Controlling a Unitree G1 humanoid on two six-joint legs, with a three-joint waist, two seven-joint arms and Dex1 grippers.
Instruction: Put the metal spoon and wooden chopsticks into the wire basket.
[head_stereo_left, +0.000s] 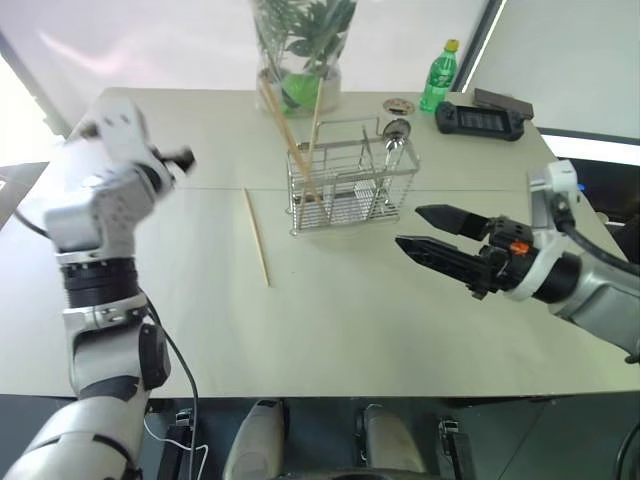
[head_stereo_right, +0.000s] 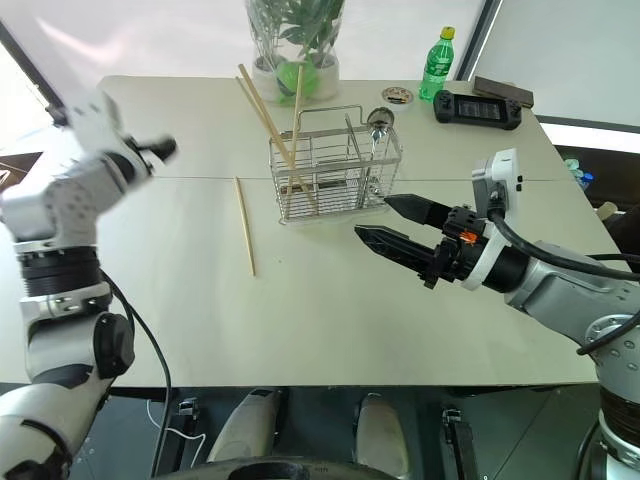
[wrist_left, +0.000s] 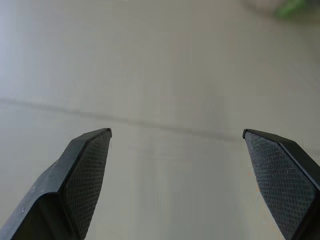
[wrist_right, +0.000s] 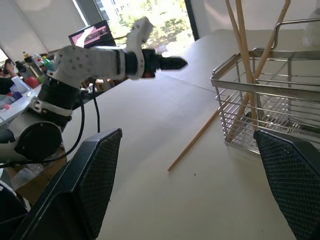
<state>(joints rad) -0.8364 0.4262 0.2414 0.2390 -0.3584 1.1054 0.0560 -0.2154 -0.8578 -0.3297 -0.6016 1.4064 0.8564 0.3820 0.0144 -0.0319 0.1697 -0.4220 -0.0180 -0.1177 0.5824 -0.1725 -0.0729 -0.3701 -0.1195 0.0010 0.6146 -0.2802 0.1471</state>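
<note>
The wire basket (head_stereo_left: 352, 190) stands at mid-table. Three wooden chopsticks (head_stereo_left: 288, 135) lean inside its left part, their tops sticking out. One more wooden chopstick (head_stereo_left: 257, 238) lies flat on the table, left of the basket. The metal spoon (head_stereo_left: 397, 130) stands in the basket's right end, bowl up. My left gripper (head_stereo_left: 183, 158) hovers far left of the basket, above the table; it is open and empty in the left wrist view (wrist_left: 177, 132). My right gripper (head_stereo_left: 425, 228) is open and empty, its tips just right of and in front of the basket.
A glass vase of green plants (head_stereo_left: 300, 60) stands right behind the basket. A green bottle (head_stereo_left: 438, 78), a small round metal piece (head_stereo_left: 399, 104), a black handheld controller (head_stereo_left: 480, 120) and a dark box (head_stereo_left: 503, 100) sit at the back right.
</note>
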